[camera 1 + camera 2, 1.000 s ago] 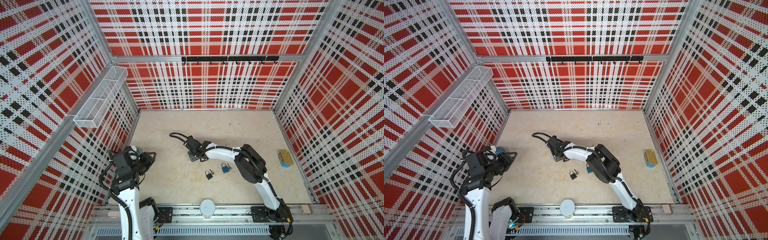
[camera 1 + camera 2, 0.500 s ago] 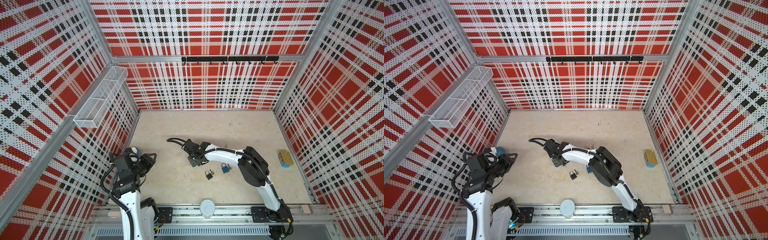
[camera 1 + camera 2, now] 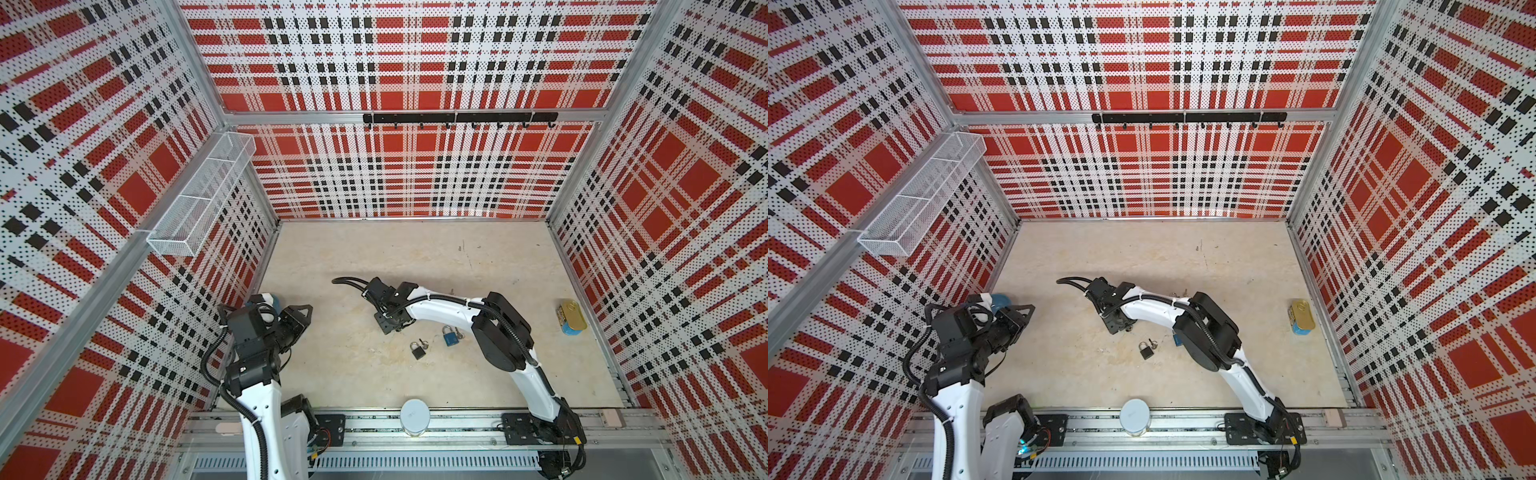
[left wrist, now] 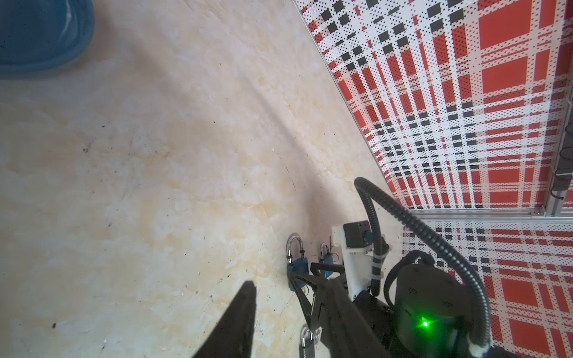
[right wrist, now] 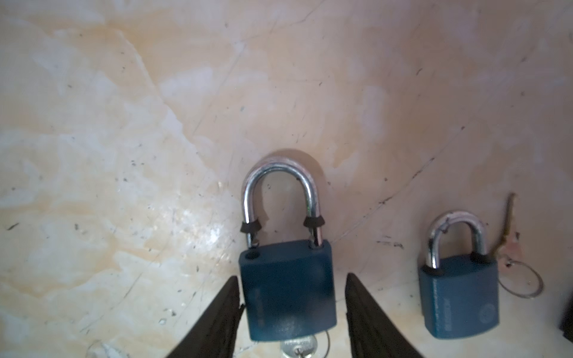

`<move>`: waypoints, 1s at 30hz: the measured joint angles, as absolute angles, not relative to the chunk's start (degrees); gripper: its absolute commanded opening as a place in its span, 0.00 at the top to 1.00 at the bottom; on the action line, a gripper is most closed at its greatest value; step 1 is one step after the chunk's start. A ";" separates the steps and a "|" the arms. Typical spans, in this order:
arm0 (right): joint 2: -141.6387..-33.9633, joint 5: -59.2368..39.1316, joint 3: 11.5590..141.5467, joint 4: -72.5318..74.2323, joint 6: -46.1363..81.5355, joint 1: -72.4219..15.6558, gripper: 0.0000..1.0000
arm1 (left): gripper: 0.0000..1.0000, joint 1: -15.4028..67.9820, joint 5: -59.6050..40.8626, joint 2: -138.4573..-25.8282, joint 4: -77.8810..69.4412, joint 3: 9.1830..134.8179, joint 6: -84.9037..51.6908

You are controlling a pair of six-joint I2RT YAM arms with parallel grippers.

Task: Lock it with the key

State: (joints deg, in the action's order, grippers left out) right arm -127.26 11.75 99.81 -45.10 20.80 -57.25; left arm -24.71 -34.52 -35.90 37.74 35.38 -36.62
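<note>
A blue padlock (image 5: pixel 286 288) lies flat on the floor with its steel shackle (image 5: pixel 280 192) raised and one leg clear of its hole. A silver key (image 5: pixel 298 348) sticks in its underside. My right gripper (image 5: pixel 293 310) is open and straddles the lock's body, one finger close against its side and a gap at the other. In both top views that gripper (image 3: pixel 390 322) (image 3: pixel 1117 322) hides this lock. My left gripper (image 3: pixel 299 318) (image 4: pixel 285 310) hangs open and empty at the left wall.
A second blue padlock (image 5: pixel 459 294) (image 3: pixel 450 336) with a ringed key lies beside the first, a dark padlock (image 3: pixel 417 350) (image 3: pixel 1146 350) nearer the front. Also on the floor are a blue bowl (image 4: pixel 40 34) behind my left arm and a yellow tin (image 3: pixel 572 316) at the right wall.
My right gripper has moved toward the front of the floor and its jaws have widened a little. The left arm has barely shifted.
</note>
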 measured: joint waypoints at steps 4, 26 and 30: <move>-127.39 11.51 99.81 -45.12 20.56 -57.25 0.47 | 0.59 -24.71 -34.52 -35.90 37.71 35.38 -36.84; -128.38 11.05 99.85 -45.23 19.46 -57.25 0.70 | 0.58 -24.71 -34.76 -35.97 37.45 34.59 -37.06; -128.29 11.00 99.85 -45.21 18.98 -57.25 0.71 | 0.58 -24.47 -35.20 -36.47 37.26 34.59 -37.06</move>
State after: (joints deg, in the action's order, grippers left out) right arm -128.29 11.00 99.85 -45.21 18.98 -57.25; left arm -24.47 -35.20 -36.47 37.26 34.59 -37.06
